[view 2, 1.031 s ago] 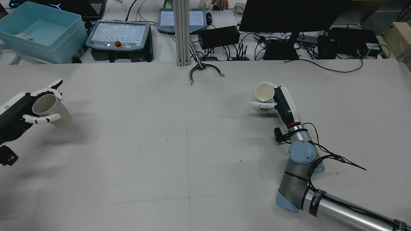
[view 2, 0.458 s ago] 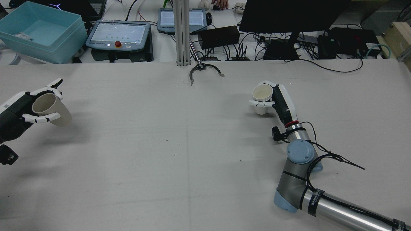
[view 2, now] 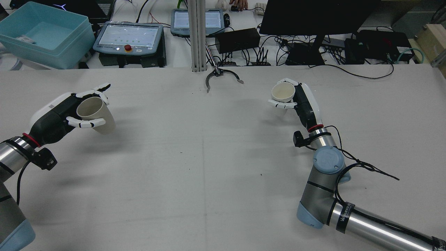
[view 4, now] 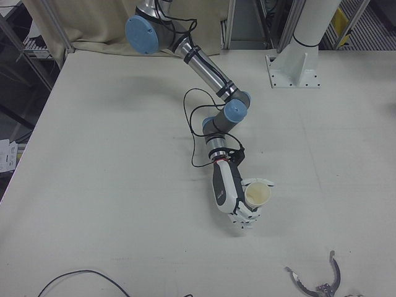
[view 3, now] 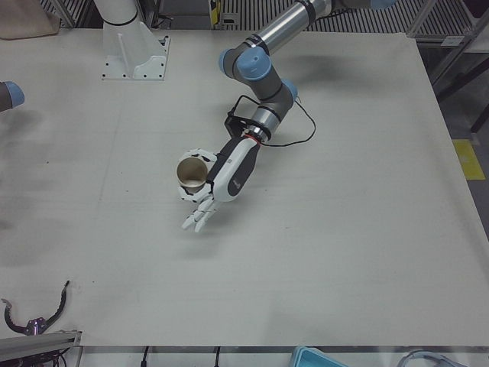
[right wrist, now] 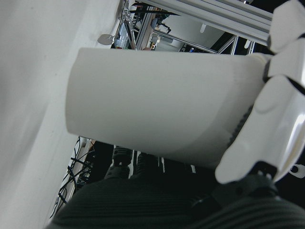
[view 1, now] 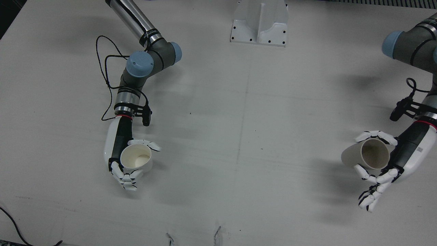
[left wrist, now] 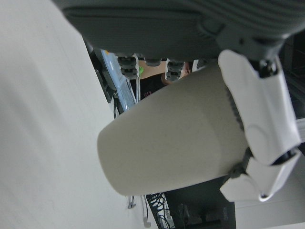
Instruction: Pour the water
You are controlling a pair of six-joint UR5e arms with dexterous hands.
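My left hand is shut on a tan paper cup and holds it tilted above the table, mouth toward the arm. The cup also shows in the front view, the left-front view and the left hand view. My right hand is shut on a white paper cup and holds it nearly upright just over the table. That cup also shows in the front view, the right-front view and the right hand view. The two cups are far apart.
A black claw-shaped tool lies at the far table edge by the metal post. The white pedestal stands at the robot side. A blue bin and teach pendants sit beyond the table.
My left arm has swung inward and farther across the table with the tan cup. My right hand has risen slightly with the white cup.
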